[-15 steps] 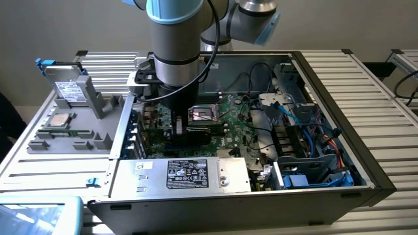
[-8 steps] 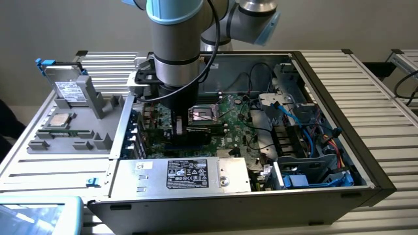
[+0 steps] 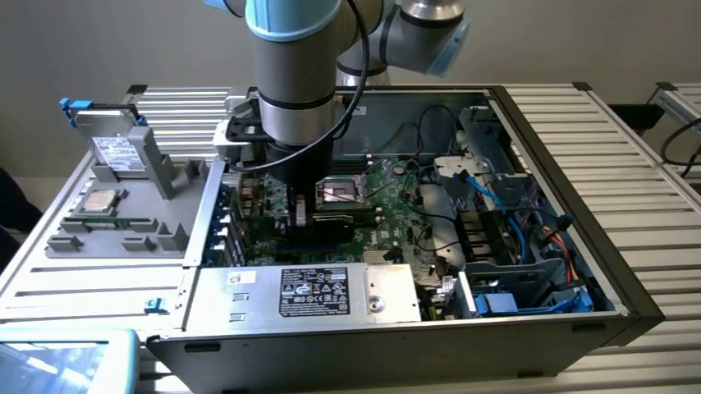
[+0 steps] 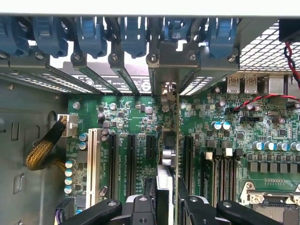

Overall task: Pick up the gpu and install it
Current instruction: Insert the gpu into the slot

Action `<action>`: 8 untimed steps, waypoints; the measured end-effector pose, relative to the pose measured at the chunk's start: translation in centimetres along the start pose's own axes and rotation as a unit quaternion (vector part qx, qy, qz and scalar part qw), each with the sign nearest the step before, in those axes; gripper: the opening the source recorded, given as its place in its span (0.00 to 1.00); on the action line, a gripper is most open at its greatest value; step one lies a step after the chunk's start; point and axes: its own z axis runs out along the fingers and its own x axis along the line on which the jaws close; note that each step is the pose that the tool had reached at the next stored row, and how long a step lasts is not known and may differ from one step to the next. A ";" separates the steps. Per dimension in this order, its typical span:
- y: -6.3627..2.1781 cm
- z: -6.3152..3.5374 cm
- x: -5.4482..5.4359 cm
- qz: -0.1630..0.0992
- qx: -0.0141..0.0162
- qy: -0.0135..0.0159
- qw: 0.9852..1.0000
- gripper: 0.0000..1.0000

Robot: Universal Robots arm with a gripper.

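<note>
One arm is reaching down into the open case point(image 3: 613, 312), its fingers point(image 4: 165, 197) clenching the gpu point(image 4: 169, 154) edge-on between them. Left of the fingers, empty slots point(image 4: 112, 159) are lying on the motherboard point(image 4: 136, 117). The gpu is standing upright, extending ahead of the fingers toward the rear bracket point(image 4: 171, 61). Right of the fingers, the CPU socket point(image 4: 269, 201) is sitting open.

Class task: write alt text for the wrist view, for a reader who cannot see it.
The claw holds the gpu edge-on above a green motherboard, among its black expansion slots. Blue latches line the case edge beyond.
</note>
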 end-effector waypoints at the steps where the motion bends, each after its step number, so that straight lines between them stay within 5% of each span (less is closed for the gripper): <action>1: 0.00 0.00 0.0 0.000 0.000 0.000 1.000 0.28; 8: 0.04 0.05 0.0 0.000 0.001 0.000 1.000 0.28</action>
